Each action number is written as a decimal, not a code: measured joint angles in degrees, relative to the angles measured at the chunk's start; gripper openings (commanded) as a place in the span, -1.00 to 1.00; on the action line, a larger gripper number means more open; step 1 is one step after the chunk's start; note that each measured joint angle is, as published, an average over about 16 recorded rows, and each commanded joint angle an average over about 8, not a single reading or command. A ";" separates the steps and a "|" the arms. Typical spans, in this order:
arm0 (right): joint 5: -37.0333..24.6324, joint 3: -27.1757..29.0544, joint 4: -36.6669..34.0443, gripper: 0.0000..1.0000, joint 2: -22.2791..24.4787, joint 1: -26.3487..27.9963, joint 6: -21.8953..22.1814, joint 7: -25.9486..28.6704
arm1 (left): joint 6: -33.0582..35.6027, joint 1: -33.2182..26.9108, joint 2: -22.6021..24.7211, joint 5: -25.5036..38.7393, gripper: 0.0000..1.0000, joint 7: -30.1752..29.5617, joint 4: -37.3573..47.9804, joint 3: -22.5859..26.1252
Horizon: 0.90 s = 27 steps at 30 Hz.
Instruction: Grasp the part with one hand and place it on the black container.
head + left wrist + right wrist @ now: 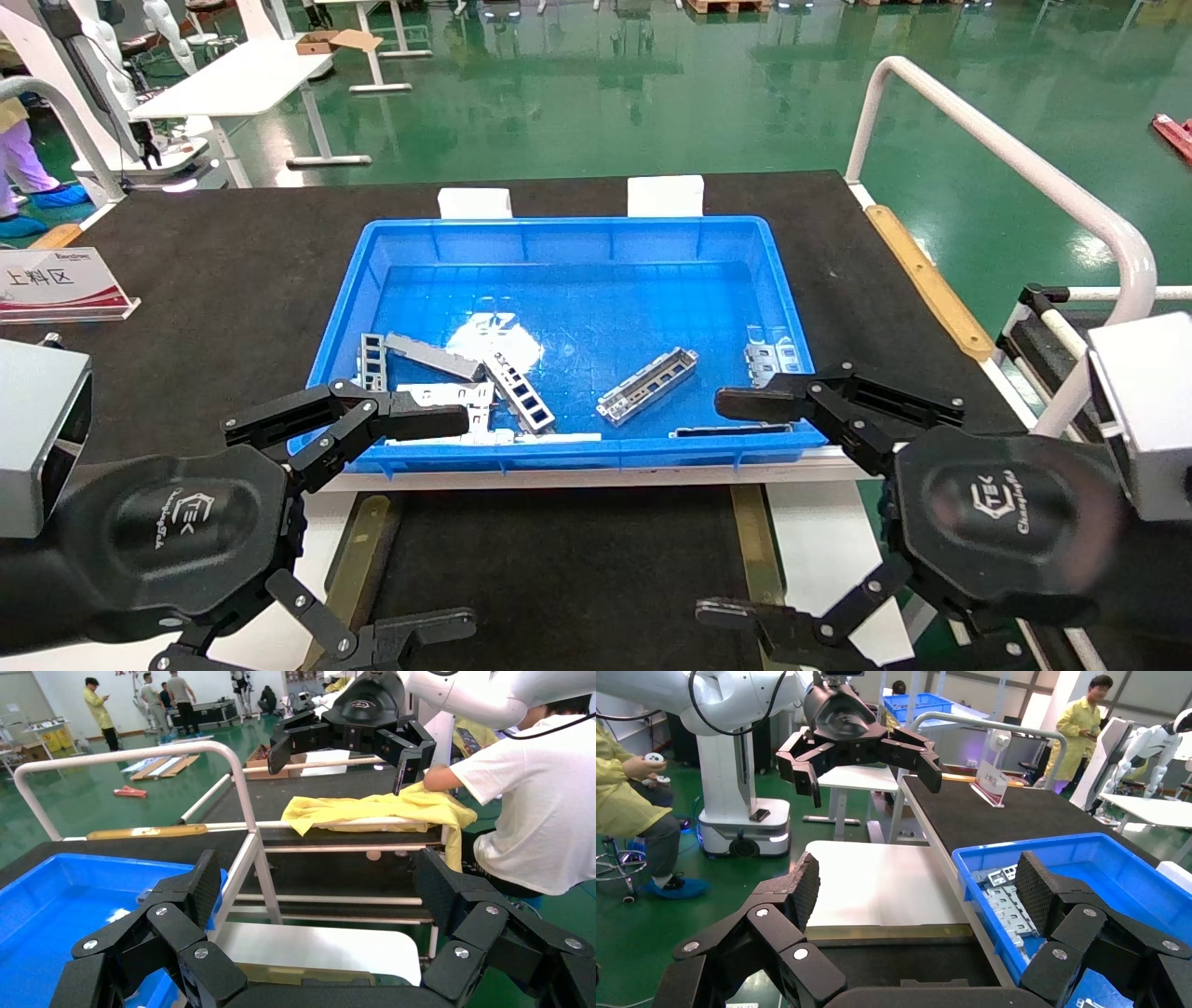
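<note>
My left gripper [424, 527] hangs over the near left corner of the blue bin [773, 280], fingers spread wide with nothing between them; its upper finger lies just above the bin's near rim, its lower finger over the black container [559, 568]. My right gripper [736, 508] hangs at the near right corner of the bin, likewise spread wide and empty, upper fingertip just over the rim. Both grippers face each other across the gap. In the left wrist view my own fingers [204, 881] frame the right gripper [337, 755] farther off; in the right wrist view my fingers [1035, 881] frame the left gripper [866, 769] in the same way. The part [647, 385] lies in the bin, right of centre toward the near wall, tilted diagonally, channel side up, apart from the other metal pieces. A cluster of perforated plates [466, 387] sits in the bin's near left corner; another plate [773, 359] leans at the right wall. The black container lies on the table just outside the bin's near edge, between brass-coloured strips [754, 550], nothing on it. A sign card [60, 284] stands at the left edge of the black mat [233, 270].
</note>
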 measured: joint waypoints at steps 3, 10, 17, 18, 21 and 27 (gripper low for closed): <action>0.00 0.00 0.00 1.00 0.00 0.00 0.00 0.00 | 0.00 0.00 0.00 0.00 1.00 0.00 0.00 0.00; 0.00 0.00 0.00 1.00 0.00 0.00 0.00 0.00 | 0.00 0.00 0.00 0.00 1.00 0.00 0.00 0.00; 0.00 0.00 0.00 1.00 0.00 0.00 0.00 0.00 | 0.00 0.00 0.00 0.00 1.00 0.00 0.00 0.00; 0.00 0.00 0.00 1.00 0.00 0.00 0.00 0.00 | 0.00 0.00 0.00 0.00 1.00 0.00 0.00 0.00; 0.00 0.00 0.00 1.00 0.00 0.00 0.00 0.00 | 0.00 0.00 0.00 0.00 1.00 0.00 0.00 0.00; 0.00 0.00 0.00 1.00 0.00 0.00 0.00 0.00 | 0.00 0.00 0.00 0.00 1.00 0.00 0.00 0.00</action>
